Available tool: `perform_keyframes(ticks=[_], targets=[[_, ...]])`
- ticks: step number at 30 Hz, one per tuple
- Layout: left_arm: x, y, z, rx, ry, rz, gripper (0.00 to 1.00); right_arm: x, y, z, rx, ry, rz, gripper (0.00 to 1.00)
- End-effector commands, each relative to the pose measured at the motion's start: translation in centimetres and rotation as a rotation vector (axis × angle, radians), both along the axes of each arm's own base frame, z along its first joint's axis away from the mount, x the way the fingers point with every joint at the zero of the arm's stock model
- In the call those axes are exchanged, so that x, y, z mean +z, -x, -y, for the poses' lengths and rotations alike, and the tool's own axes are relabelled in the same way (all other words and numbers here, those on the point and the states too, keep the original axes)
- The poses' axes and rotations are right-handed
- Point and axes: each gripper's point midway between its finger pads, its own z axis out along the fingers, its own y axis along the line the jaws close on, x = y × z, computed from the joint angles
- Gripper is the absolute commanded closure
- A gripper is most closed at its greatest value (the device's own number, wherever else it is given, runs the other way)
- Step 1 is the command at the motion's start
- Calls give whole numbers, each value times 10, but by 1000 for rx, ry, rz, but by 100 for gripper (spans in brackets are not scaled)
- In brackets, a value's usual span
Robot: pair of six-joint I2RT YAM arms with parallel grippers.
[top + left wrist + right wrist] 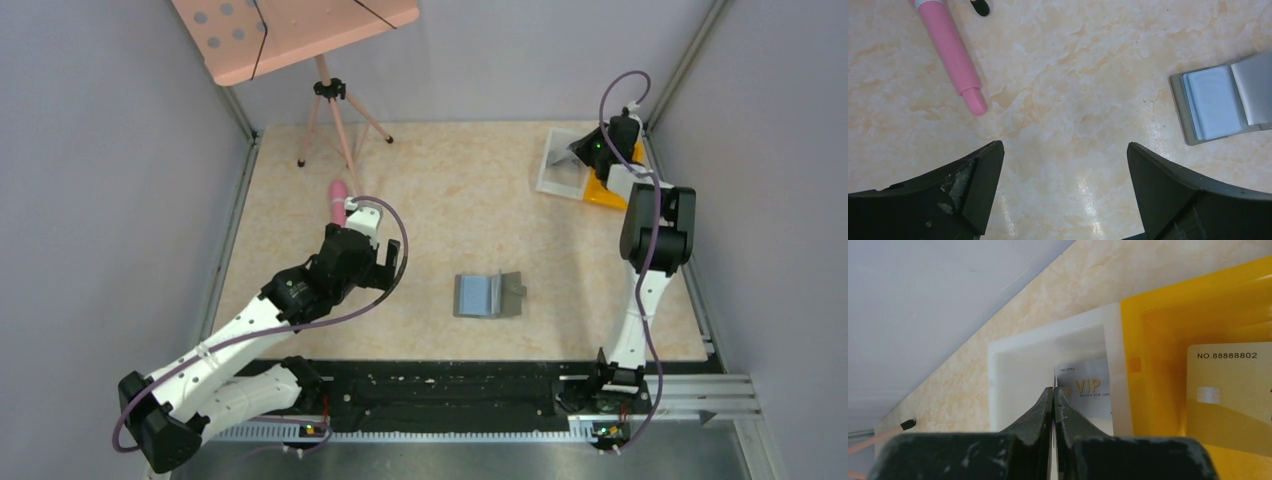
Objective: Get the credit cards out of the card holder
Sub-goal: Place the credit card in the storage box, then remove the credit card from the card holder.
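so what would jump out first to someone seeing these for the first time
The open card holder lies mid-table, pale inner panels up. At the far right corner, the right gripper is shut at a white bin with a VIP card in it, beside a yellow bin holding a gold card. The left gripper hangs wide open near a pink stick.

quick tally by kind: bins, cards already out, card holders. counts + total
Bins: 2, white bin and yellow bin
Cards out: 3, VIP card in the white one, gold card in the yellow one, one in the right gripper
Holders: 1, card holder, lying open
Total: 6
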Motion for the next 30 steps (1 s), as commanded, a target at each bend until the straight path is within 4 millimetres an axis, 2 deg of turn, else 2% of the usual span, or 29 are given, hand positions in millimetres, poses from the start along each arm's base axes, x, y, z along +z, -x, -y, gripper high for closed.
perform_keyframes(ticks=[1,6,11,17,20,24,30], targets=[[12,-6,0,9,22,52,1,28,-16,11,-6,24,78,99],[12,-6,-2,14,18,51,1,12,-18,12,-1,38,41,96],[12,-6,-4,20,14,57,1,14,-22,14,-6,43,40,87],[12,-7,-5,27,10,57,1,37,-28,25,-39,96,34,75],[11,-7,-5,31,10,52,1,60,-29,29,-49,120,46,72],[8,-7,-3,31,16,39,1,86,-20,31,-56,136,45,71],[-3,-7,2,87,53,-55,1,113,8,1,26,65,28,71]])
